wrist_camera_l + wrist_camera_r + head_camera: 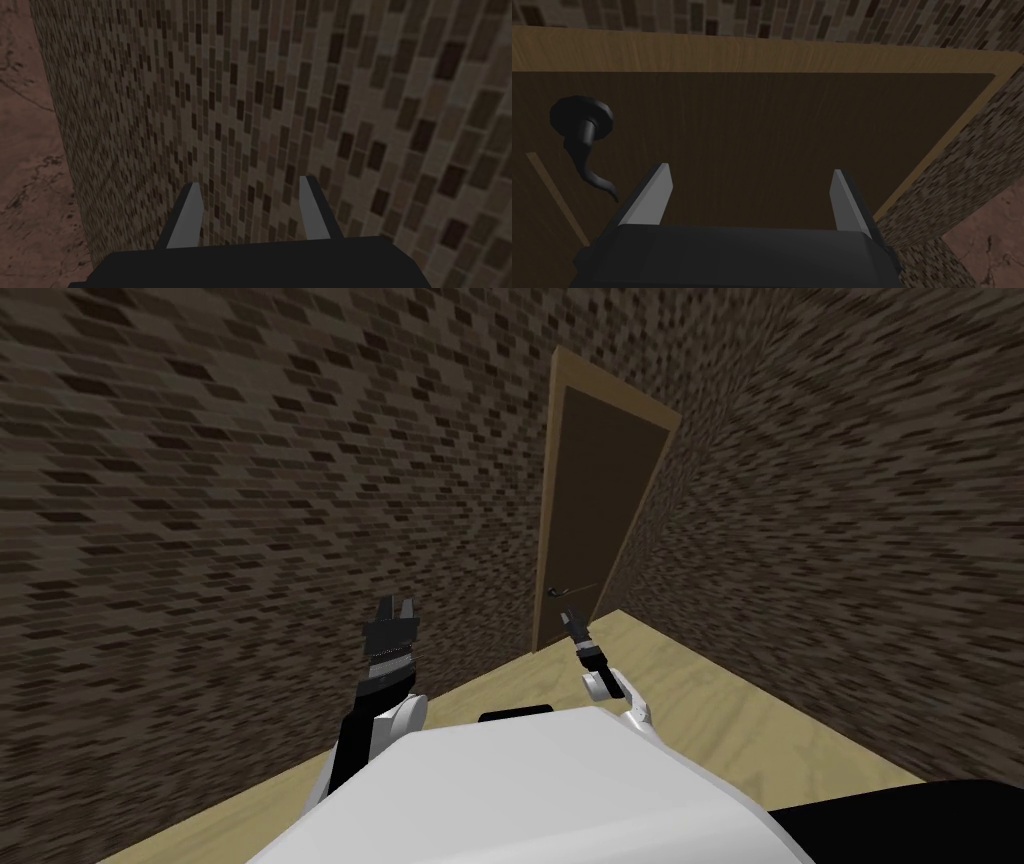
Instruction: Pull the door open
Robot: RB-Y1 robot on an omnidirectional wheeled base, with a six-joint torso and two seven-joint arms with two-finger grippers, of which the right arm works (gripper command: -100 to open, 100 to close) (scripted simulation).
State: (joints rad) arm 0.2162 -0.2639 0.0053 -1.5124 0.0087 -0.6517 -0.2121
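Observation:
A dark brown door [600,498] in a light wooden frame [548,488] stands shut in the brick wall ahead. Its black curved lever handle [556,591] sits low on the door's left side. My right gripper [570,619] is raised just below and right of that handle, a short way off the door. In the right wrist view the right gripper [751,182] is open, facing the door panel [772,145], with the handle [587,145] off to the side of one finger, untouched. My left gripper [396,610] is held up to the left, open [252,192].
Dark brick walls [250,508] close in on the left and right of the door, forming a corner. A light wooden floor [700,708] runs up to the door. A black area [930,818] lies at the bottom right.

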